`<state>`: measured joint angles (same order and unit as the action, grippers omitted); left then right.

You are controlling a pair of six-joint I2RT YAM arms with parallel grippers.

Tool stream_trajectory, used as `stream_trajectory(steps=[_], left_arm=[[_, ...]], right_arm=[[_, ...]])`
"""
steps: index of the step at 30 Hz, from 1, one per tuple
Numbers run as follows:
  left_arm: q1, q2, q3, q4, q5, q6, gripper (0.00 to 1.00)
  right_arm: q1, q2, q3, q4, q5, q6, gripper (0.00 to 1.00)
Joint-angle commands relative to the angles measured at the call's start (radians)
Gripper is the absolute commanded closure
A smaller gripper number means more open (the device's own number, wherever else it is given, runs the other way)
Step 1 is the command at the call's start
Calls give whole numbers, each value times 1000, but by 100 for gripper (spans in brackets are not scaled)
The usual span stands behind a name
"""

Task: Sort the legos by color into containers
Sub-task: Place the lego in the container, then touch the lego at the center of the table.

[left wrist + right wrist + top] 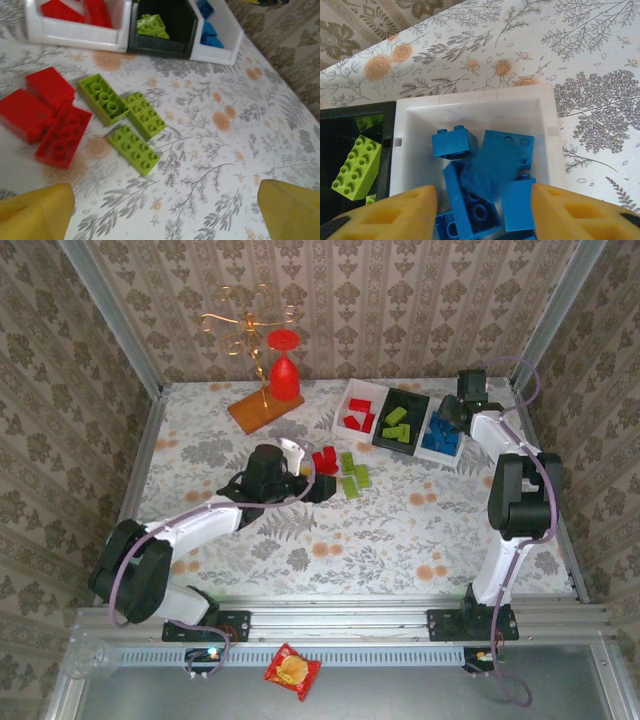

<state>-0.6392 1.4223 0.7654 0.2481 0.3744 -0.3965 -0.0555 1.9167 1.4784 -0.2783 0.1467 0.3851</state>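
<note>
Legos (pixel 135 120) lie touching, well inside the table (pixel 400 530) edges, so the left gripper (pixel 162 215), fingers wide, may pinch two together; the right gripper (pixel 485 210) hangs with fingers apart.

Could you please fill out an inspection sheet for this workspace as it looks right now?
Surface: floral tablecloth, flat, no spills seen.
Job's things: red bricks in left white tray, green bricks in black tray, blue bricks in right white tray; three loose red bricks and three loose green bricks mid-table.
Clutter: red wine glass, foot upward, by wire stand on wooden board; snack packet on the near ledge.
End effectors: left end effector open above the loose bricks; right end effector open over the blue bricks.
Cables: purple cables along both arms, clear of the bricks.
Surroundings: patterned walls on three sides.
</note>
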Motion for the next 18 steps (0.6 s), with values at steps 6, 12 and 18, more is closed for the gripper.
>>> stream_trajectory(steps=[6, 12, 18], left_arm=[[109, -3, -3, 18, 63, -54, 5], [254, -90, -67, -150, -23, 31, 5], [281, -147, -106, -159, -23, 22, 5]], right_arm=[[196, -330, -281, 34, -40, -53, 33], [520, -384, -422, 53, -32, -80, 25], [610, -231, -395, 35, 34, -70, 23]])
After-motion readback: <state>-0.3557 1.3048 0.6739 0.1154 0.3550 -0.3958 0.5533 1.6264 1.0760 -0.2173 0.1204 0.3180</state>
